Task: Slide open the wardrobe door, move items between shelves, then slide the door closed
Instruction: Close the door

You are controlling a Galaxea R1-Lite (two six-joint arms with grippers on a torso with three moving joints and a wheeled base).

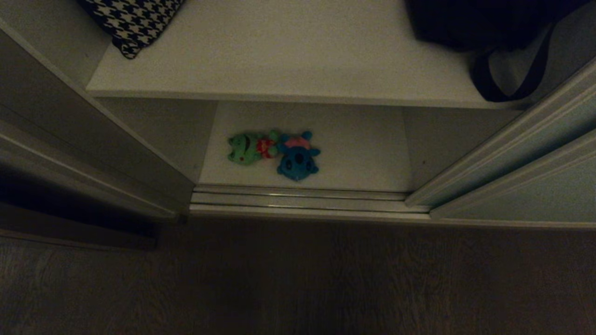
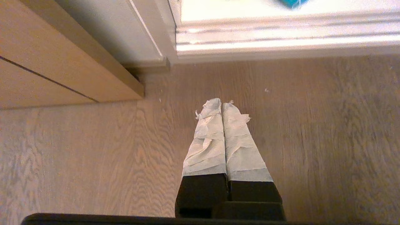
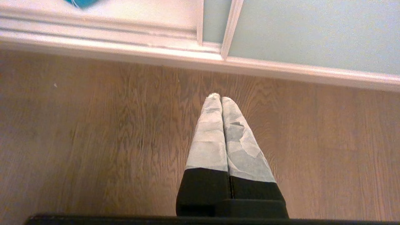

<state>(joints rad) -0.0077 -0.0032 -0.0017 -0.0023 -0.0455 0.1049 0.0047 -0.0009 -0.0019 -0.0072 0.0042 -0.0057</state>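
Both toys, green toy point(image 1: 251, 148) and blue toy point(image 1: 297, 158), lie touching at centre frame on the lower shelf point(image 1: 363, 153): soft, light, best pinched across the body. Left claw point(image 2: 221, 104) and right claw point(image 3: 220, 97) are closed, empty.

Seen from both wrists: black left gripper point(image 2: 222, 104) and right gripper point(image 3: 220, 97), tapering fingers point(image 2: 207, 140) wrapped in wrinkled, fraying pale tape.

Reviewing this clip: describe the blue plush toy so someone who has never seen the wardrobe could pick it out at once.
Look into the open wardrobe, below the upper shelf that carries the houndstooth cushion and black bag. On the lower shelf, near its front edge, two small toys touch. The blue plush toy has a pink top and dark eyes; the green toy has a red patch.
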